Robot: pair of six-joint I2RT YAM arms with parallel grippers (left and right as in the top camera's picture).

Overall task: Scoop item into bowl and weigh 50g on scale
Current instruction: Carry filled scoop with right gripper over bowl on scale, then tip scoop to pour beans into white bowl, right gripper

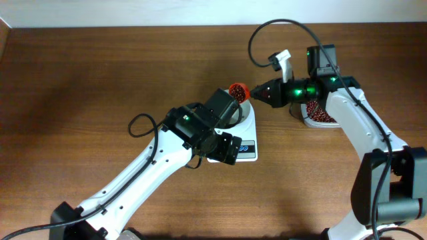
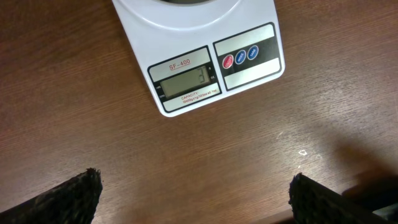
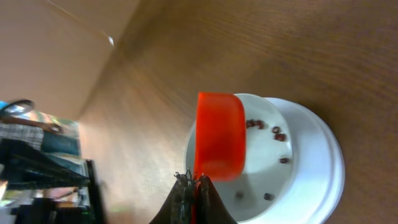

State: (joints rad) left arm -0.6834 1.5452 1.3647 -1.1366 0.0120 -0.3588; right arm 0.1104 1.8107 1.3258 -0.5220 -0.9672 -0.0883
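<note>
A few small dark beans (image 3: pixel 277 132) lie in the smooth round white bowl (image 3: pixel 292 186), which sits on the flat white scale (image 2: pixel 186 37) on the wood counter (image 2: pixel 249 143). The right fingers (image 3: pixel 183 199) pinch the shiny orange scoop (image 3: pixel 219 137) over the bowl. The left fingers (image 2: pixel 68 196) are spread wide by the scale. The right arm (image 1: pixel 360 127) hides part of the bean tub (image 1: pixel 308 122).

**Where your cameras sit**

Your overhead looks straight down on the whole table (image 1: pixel 100 80). Your left wrist faces down, close over the front of the scale (image 2: pixel 186 31), which overhead also shows. Your right wrist looks closely into the bowl (image 3: pixel 267 149).
</note>
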